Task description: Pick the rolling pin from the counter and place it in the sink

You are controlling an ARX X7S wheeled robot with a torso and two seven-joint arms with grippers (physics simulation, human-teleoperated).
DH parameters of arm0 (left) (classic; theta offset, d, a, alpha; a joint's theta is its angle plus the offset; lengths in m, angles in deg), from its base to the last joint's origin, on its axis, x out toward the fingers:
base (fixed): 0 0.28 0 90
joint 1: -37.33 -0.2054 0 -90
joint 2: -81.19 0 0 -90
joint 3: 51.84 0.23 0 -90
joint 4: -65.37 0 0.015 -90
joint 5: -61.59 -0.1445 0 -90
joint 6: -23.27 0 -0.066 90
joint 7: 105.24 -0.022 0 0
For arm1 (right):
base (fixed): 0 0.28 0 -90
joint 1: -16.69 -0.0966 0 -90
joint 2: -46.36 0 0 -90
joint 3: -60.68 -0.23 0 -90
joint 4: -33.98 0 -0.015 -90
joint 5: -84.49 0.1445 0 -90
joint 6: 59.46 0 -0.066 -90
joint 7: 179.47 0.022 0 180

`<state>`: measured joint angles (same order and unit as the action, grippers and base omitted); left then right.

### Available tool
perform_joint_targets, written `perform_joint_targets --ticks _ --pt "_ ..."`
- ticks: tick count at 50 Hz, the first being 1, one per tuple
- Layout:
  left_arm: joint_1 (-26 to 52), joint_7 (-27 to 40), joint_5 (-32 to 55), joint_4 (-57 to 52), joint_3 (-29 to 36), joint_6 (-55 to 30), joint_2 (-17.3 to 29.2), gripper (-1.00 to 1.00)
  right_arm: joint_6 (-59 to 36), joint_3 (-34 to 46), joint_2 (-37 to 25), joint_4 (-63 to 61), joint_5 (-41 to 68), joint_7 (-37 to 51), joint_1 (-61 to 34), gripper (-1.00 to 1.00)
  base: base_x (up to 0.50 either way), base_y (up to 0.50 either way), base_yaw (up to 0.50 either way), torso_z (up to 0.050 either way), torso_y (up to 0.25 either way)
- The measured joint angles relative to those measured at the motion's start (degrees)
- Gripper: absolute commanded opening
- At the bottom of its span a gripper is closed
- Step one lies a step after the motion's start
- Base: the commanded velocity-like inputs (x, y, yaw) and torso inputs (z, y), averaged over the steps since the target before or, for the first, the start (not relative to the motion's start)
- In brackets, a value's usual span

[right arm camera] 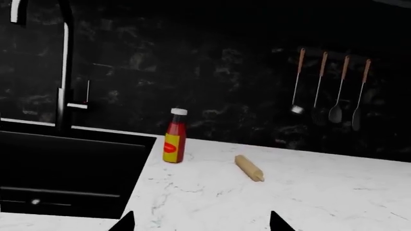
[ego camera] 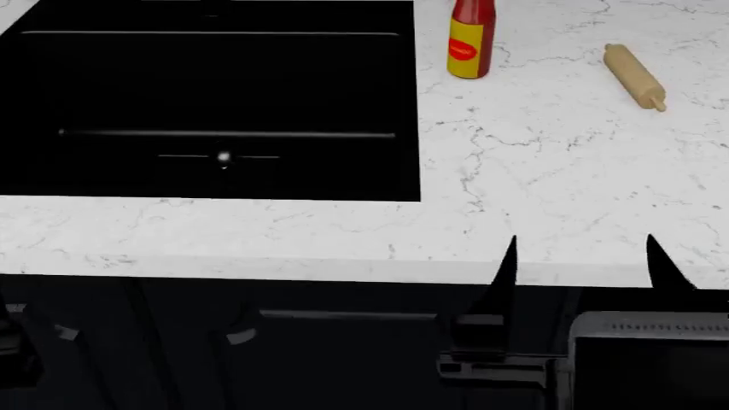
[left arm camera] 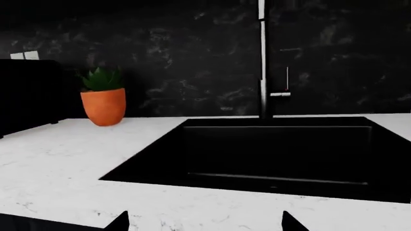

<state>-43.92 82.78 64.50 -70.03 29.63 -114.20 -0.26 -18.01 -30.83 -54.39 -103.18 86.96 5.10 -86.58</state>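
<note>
Sink [ego camera: 228, 102] recessed in desk [ego camera: 535, 188], left side. Bottle [ego camera: 470, 38] upright just right of sink's rear corner. Rolling pin [ego camera: 633, 75] lies on desk, right of bottle, apart

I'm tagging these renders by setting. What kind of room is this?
Most likely a home kitchen: a black recessed sink with a tall dark faucet set in a white marble-look counter, and cooking utensils hanging on the dark wall.

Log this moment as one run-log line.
stage: pre-reach | tan wooden rolling pin: on white marble counter, beside red ketchup bottle | right gripper: open | black sink: no pin
</note>
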Motion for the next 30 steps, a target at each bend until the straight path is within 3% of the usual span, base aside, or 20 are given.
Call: perform_joint_targets --ticks 15,30 --pt "8.52 -2.41 3.16 -0.17 -1.74 -8.98 3.75 1.0 -18.96 -5.39 -4.03 -4.95 4.43 -3.88 -14.62 1.0 0.0 0.0 0.0 0.0 0.0" --pt "10.95 -3.04 4.57 0.48 -1.61 -10.75 4.46 1.0 -25.12 -6.41 -4.95 -6.22 6.5 -5.2 -19.67 1.0 0.01 -0.01 0.0 0.0 0.0"
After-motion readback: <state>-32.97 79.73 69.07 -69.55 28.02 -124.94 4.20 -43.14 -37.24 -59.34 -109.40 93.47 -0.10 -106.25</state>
